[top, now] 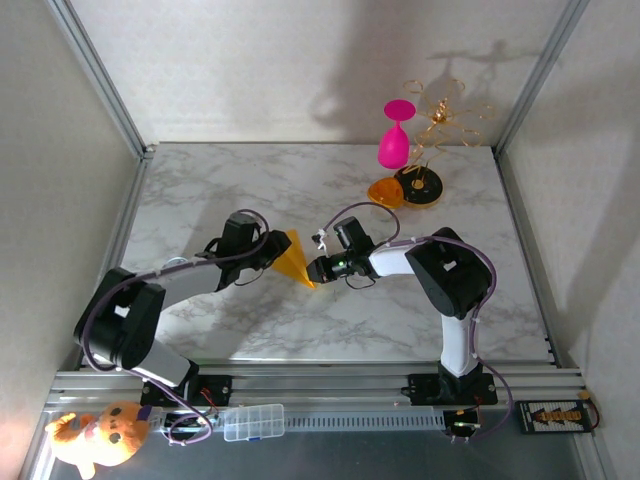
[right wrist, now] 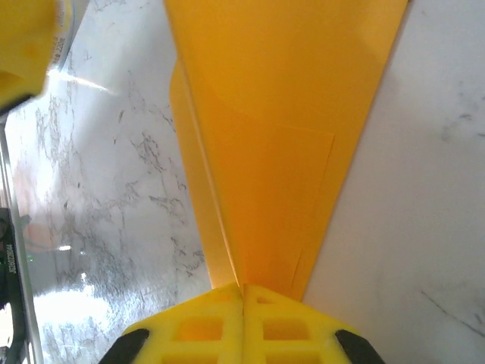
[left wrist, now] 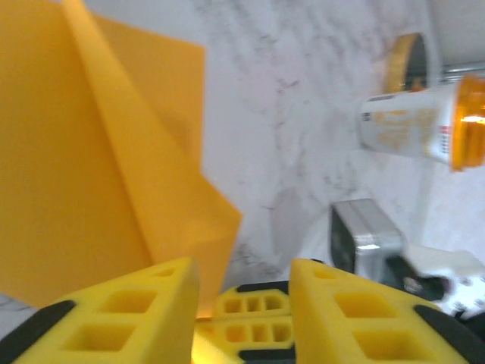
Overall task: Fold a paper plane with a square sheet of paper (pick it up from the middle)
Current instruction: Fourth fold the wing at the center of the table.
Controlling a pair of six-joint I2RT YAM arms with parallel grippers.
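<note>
**Square sheet of paper [top: 293, 258] being folded, point formed, wings judged as left to do**

Yellow-orange paper is being carried between the two arms, over the middle of the marble table [top: 250, 190]. Whether it is touching the table cannot be told. It is being presented as a tapering wedge, wide toward the left claw [top: 268, 250] and narrowing to a point at the right claw [top: 318, 270].

In the right wrist view the narrow end is being pinched by the right claw, whose yellow fingers [right wrist: 189, 334] are being pressed together on it with no gap showing. In the left wrist view the fingers of the left claw are being held apart, with a plain gap between them. The wide, layered end of the sheet is being met just beside the left-hand finger, and whether any of it is lying inside the gap cannot be told.

Progress is being judged as past the middle. Long creases running toward the point and overlapping layers are being shown in both wrist views, so the nose folds are being taken as done. The wide end is being seen loose and splayed, not flat and narrow. The pressing of the body fold and the turning down of the wings are therefore being judged as left. A firm hold on the wide end by the left claw is being judged as the next need.
</note>
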